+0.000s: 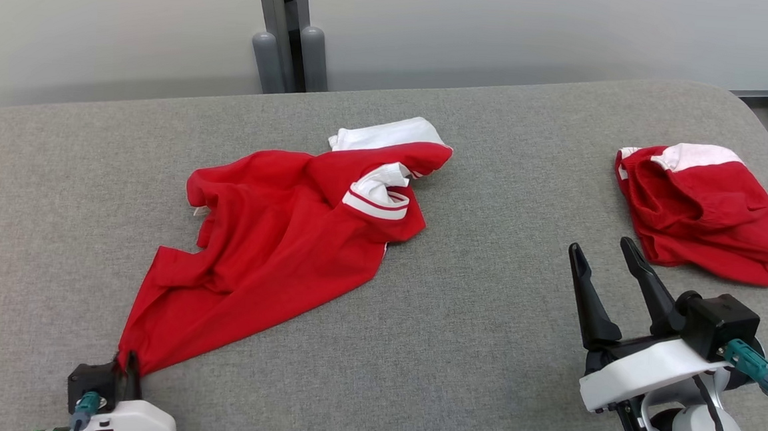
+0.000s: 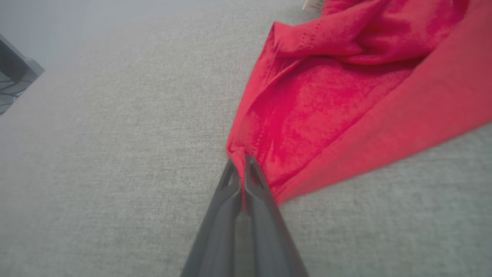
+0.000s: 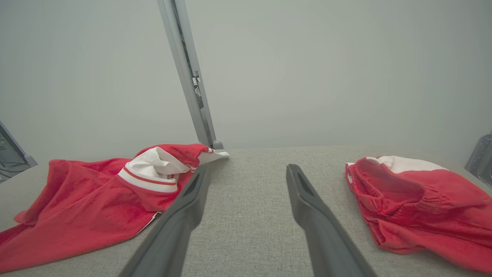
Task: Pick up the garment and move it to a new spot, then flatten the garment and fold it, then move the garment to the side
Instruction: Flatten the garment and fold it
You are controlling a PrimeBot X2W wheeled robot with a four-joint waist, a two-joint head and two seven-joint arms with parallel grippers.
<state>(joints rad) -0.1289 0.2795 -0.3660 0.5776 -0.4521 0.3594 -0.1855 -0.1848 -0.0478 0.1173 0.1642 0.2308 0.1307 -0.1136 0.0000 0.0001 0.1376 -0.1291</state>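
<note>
Head view: gripper (image 1: 127, 362) seemingly pinching garment (image 1: 275, 242)

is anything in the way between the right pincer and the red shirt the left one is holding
Nothing visible: only bare grey surface lies between the open right pincer and the shirt, whose corner the left pincer grips. The second red garment lies on the other side.

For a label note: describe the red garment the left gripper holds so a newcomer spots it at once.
On the grey fabric-covered table, look at the left half: a crumpled red shirt lies spread there, its near corner pinched in the left gripper. Unlike the compact red-and-white bundle at the right, it is larger and shows a white collar with a red stripe.
</note>
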